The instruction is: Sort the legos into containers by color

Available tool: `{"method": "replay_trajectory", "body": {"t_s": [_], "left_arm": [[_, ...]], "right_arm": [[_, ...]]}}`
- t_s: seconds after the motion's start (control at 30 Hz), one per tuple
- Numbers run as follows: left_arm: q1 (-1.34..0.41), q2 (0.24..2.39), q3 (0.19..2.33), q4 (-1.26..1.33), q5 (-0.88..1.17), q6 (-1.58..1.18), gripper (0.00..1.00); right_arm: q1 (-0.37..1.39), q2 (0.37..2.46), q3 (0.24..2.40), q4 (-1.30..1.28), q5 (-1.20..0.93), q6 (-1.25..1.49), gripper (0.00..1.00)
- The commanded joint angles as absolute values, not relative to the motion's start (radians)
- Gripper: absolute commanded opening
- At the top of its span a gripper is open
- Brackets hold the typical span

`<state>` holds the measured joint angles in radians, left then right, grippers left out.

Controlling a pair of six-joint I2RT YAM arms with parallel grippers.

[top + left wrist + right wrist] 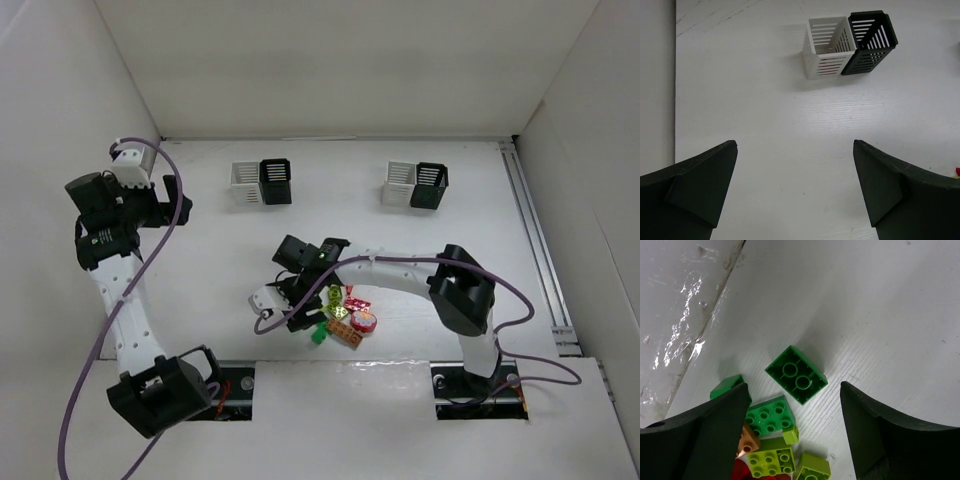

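White tabletop (330,215), boxed in by pale walls, carries everything. Legos (345,318) lie in a loose heap near its front edge, ahead of the gap between the two arm bases and well apart from the bins at the back. The right wrist view shows green, yellow-green, orange and red bricks crowded together. One dark green brick (796,375) sits at the heap's edge, upside down, its hollow underside facing up. A lighter green brick (770,415) lies studs-up just beside it, close to one finger. The right fingers (715,435) are spread to either side of the dark green brick; neither touches it and nothing is pinched. The right arm (460,290) bends leftward from its base, its wrist over the left side of the heap. At the back stand two pairs of bins, each white one touching its black partner: the left white bin (245,183) with the left black bin (275,181), and the right white bin (400,183) with the right black bin (430,185). The left arm (120,300) rises at the far left, away from the heap. The left fingers (695,190) are spread wide with only bare tabletop between them, and the left pair of bins lies ahead of them.
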<state>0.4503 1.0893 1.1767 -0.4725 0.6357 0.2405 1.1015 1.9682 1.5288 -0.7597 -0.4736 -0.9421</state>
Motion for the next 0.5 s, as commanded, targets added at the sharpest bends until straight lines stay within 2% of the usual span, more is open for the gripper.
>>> {"method": "replay_trajectory", "body": {"t_s": [0.0,0.37,0.47], "left_arm": [[0.497,1.058,1.14,-0.454,0.646,0.272,1.0],[0.646,1.198,1.181,-0.511,0.781,0.302,1.0],[0.646,1.218,1.192,-0.511,0.802,0.313,1.0]], "right_arm": [[1.117,2.0,1.554,-0.701,-0.462,-0.959,0.78],[1.126,2.077,1.592,-0.71,-0.453,-0.986,0.81],[1.126,2.089,1.592,-0.701,-0.453,-0.986,0.75]]}}
